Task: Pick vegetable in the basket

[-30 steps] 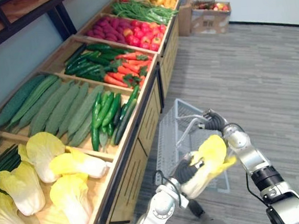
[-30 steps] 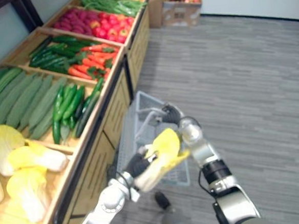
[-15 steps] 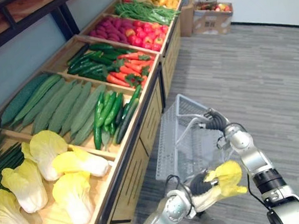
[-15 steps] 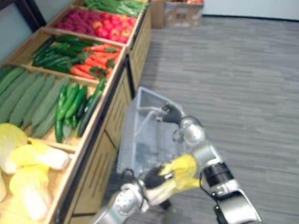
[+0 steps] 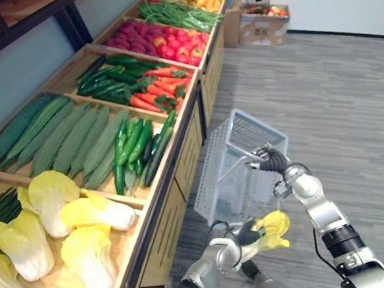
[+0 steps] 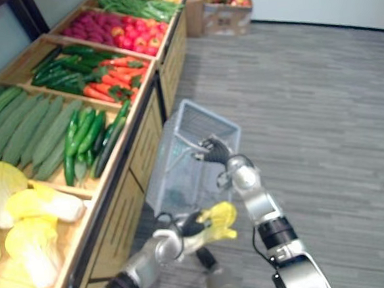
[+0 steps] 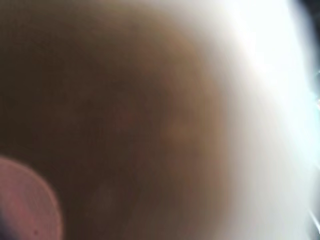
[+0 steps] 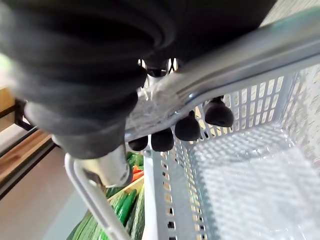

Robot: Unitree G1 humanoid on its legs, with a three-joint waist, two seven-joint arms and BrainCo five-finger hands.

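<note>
Grey plank flooring [image 5: 347, 93] runs alongside a long wooden produce stand [image 5: 180, 168] on the robot's left. Its compartments hold pale yellow napa cabbages [image 5: 85, 214] nearest the robot. Beyond them come long green gourds [image 5: 73, 136], glossy green peppers [image 5: 136, 144], carrots [image 5: 155, 90], red produce [image 5: 178, 46] and green beans [image 5: 173, 13]. Cardboard boxes [image 5: 262, 22] sit on the floor past the far end of the stand.

A grey mesh basket [image 5: 237, 174] hangs in the air beside the stand, carried by the right hand [image 5: 270, 159]. The right wrist view shows its dark fingertips [image 8: 218, 114] curled fully round the basket's handle bar [image 8: 235, 52], with the mesh walls and floor of the basket below them.

The left hand [image 5: 244, 236] grips 1 cabbage head [image 5: 271, 226], its fingers wrapped round the white stem end while the yellow leaves stick out toward the right forearm. That cabbage is off the stand and in the air, low against the near side of the basket; whether any part of it is past the rim cannot be told.
</note>
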